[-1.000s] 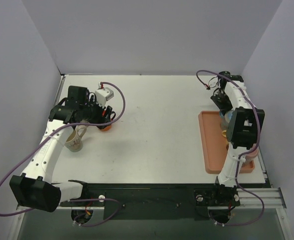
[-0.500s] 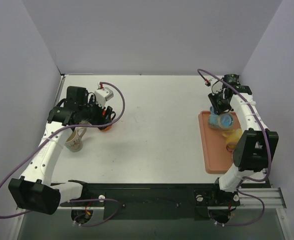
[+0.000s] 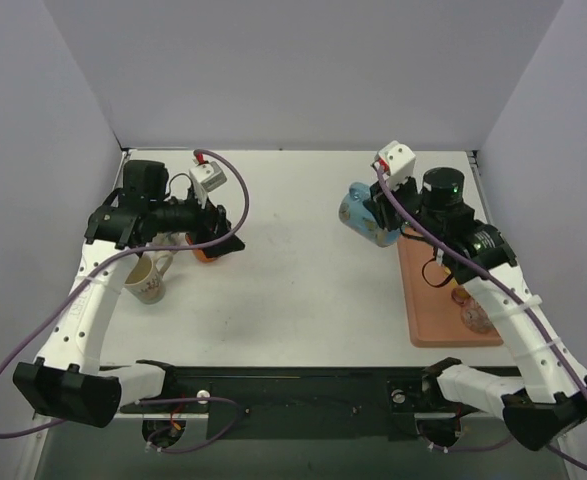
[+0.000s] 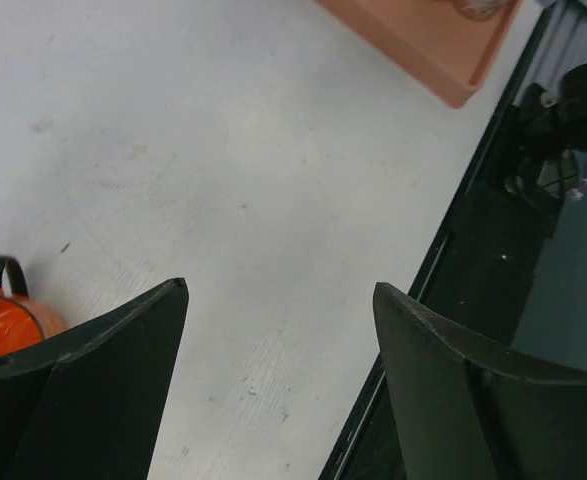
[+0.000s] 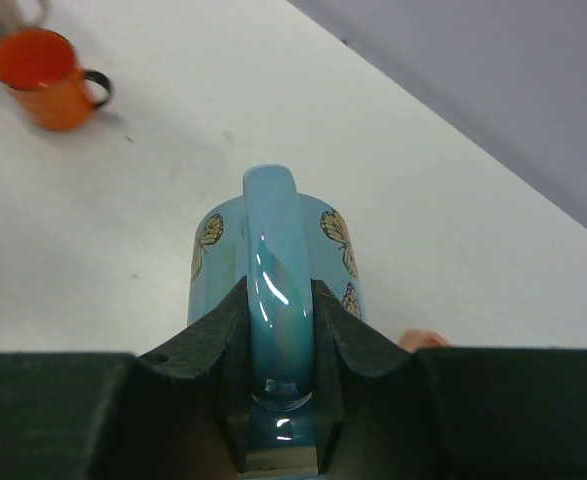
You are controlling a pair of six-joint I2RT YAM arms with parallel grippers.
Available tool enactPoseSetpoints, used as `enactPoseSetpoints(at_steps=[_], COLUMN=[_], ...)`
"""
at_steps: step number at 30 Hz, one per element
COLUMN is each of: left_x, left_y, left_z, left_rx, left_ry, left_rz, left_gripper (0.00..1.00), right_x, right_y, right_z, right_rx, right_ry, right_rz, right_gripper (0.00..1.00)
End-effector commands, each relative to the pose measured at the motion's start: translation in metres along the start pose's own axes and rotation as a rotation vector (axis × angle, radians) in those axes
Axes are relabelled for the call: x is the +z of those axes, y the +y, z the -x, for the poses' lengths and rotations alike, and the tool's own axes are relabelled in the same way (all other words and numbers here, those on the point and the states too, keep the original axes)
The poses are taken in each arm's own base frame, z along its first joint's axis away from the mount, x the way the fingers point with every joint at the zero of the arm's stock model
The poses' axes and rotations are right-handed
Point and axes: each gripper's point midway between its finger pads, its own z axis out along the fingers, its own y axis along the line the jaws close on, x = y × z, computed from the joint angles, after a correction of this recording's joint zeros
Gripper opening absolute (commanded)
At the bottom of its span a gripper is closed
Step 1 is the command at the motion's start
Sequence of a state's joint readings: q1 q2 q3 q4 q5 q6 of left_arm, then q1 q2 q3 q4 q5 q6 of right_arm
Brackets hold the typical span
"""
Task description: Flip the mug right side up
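Observation:
The blue mug with yellow butterflies (image 3: 359, 214) hangs tilted in the air over the table, just left of the orange tray (image 3: 425, 308). My right gripper (image 3: 384, 218) is shut on its handle. In the right wrist view the fingers (image 5: 335, 340) clamp the handle (image 5: 276, 255) from both sides, and the mug's body (image 5: 209, 262) points away from the camera. My left gripper (image 3: 223, 240) is open and empty at the far left, well above and to the side of an orange mug (image 3: 206, 252). In the left wrist view its jaws (image 4: 278, 290) stand wide apart over bare table.
A cream mug (image 3: 150, 281) stands upright at the left, near the left arm. The orange mug also shows in the wrist views (image 4: 1, 325) (image 5: 43, 72). A pinkish item (image 3: 473, 312) lies on the tray. Purple walls close in the table on three sides.
My right arm has lifted the blue mug off the tray and swung it left over the table. My left gripper has shifted slightly, high over the table.

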State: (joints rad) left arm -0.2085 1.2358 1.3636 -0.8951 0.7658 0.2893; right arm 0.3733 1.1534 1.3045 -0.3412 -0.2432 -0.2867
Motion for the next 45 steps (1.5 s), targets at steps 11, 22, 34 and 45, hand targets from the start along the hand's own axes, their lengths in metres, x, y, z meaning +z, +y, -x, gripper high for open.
enactPoseSetpoints(at_steps=[11, 22, 34, 45], left_x=[-0.048, -0.03, -0.033, -0.018], left_y=[-0.114, -0.13, -0.083, 0.05], left_z=[0.086, 0.079, 0.073, -0.081], left_rx=[-0.001, -0.057, -0.247, -0.054], left_ry=[-0.298, -0.267, -0.237, 0.342], left_rz=[-0.512, -0.625, -0.409, 0.516], left_gripper=[0.88, 0.89, 0.0, 0.0], right_x=[-0.076, -0.085, 0.001, 0.046], right_y=[0.139, 0.176, 0.176, 0.099], right_z=[0.164, 0.195, 0.143, 0.016], right_rx=[0.241, 0.283, 0.312, 0.184], right_ry=[-0.648, -0.744, -0.505, -0.093], right_rz=[0.513, 0.714, 0.624, 0.094], right_gripper=[0.0, 0.0, 0.31, 0.89])
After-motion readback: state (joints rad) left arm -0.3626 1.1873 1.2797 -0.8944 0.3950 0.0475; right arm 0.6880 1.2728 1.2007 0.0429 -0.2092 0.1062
